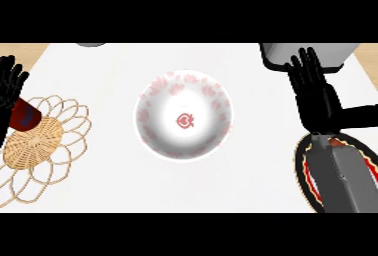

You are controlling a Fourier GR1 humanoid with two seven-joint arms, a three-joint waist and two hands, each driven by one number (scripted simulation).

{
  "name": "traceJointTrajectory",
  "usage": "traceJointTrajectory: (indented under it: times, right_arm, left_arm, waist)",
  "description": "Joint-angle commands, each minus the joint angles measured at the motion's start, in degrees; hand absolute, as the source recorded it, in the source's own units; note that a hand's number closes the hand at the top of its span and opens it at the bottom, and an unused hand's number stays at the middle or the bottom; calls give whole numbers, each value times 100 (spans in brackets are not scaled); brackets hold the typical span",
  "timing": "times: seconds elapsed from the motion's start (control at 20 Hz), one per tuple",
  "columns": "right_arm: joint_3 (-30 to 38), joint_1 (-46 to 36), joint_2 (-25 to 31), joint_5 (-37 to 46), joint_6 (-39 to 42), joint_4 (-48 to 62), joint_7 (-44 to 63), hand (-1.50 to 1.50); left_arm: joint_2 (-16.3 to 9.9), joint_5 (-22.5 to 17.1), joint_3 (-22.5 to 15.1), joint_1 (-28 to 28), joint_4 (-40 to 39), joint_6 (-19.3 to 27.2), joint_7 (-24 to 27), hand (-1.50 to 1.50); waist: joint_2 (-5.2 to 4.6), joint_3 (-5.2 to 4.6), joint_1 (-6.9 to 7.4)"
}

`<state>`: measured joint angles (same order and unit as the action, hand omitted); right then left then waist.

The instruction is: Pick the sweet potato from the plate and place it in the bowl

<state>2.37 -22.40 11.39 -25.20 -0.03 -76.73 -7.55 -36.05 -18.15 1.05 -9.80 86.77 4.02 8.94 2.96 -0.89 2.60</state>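
one view only, from the robot's head, looking steeply down at the white counter (111, 60). the bowl (184, 115) sits mid-frame; the forearms enter from the left and right edges.

No legible text, label, brand or number appears anywhere in the head view. The only sign present is a small red emblem at the centre of the bowl (184, 116), with a ring of pale red blotches round its inner wall; the emblem reads as a motif, not as letters. The dark red object (24, 114) at the left edge carries a bluish mark, too indistinct to read.
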Motion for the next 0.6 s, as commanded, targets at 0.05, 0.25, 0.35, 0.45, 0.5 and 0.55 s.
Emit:
traceJointTrajectory:
  times: [0.05, 0.25, 0.35, 0.45, 0.5, 0.55]
  right_arm:
    - [115, 376, 608, 57, 483, 117, 150, 150]
    - [369, 1087, 1798, 71, 1312, 502, 563, 150]
    - [-329, 858, 2837, 2221, 862, 13, -200, 150]
    - [265, 1780, 2110, 1658, 652, 495, -1352, -150]
    - [209, 2082, 1984, 1716, 667, 314, -1741, -150]
    - [205, 2172, 2092, 1733, 993, 421, -2194, -150]
  left_arm:
    - [165, -46, -137, 141, 118, 36, -455, 0]
    - [368, -215, -545, 151, -384, -138, -1174, 0]
    - [434, -292, -606, 386, -319, -265, -1042, 0]
    - [582, -383, -779, 270, -222, -261, -1501, 0]
    - [685, -246, -881, 219, -222, -124, -1587, 0]
    - [699, -439, -747, -137, -531, -318, -1633, 0]
  waist:
    - [-292, 93, -264]
    - [-358, 99, -577]
    - [-365, 22, -552]
    - [-311, 108, -445]
    - [-295, 102, -430]
    - [-312, 99, -440]
